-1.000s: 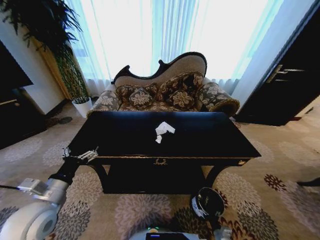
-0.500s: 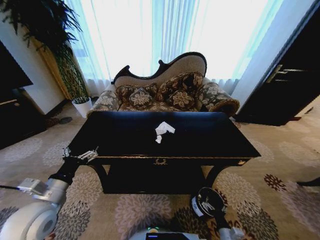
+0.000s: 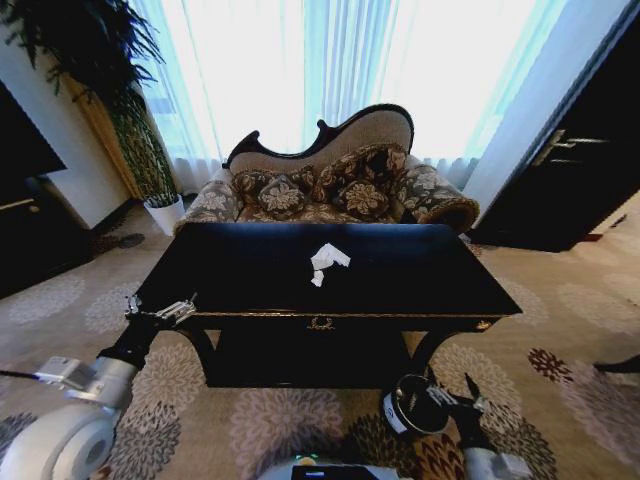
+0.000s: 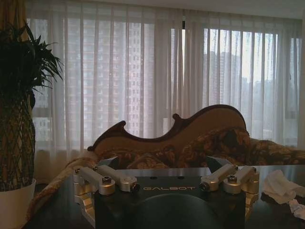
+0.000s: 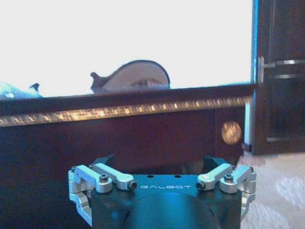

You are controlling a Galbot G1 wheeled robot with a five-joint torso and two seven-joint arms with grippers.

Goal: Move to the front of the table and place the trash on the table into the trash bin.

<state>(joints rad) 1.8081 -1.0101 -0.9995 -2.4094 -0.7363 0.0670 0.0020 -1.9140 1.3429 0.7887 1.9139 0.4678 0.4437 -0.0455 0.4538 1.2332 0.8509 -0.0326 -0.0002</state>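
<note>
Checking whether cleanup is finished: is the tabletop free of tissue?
No, a crumpled white tissue with a small scrap beside it lies on the black table, near the middle of the top.

A furnished sitting room, as of a home or hotel suite, is indicated. A carved-back sofa [image 3: 330,180] with floral cushions is set before tall sheer-curtained windows [image 3: 330,60]. A flower-patterned carpet [image 3: 560,330] is laid throughout; a glossy black desk [image 3: 420,285], a potted plant [image 3: 150,150] and dark wooden doors [image 3: 580,170] are seen.
</note>
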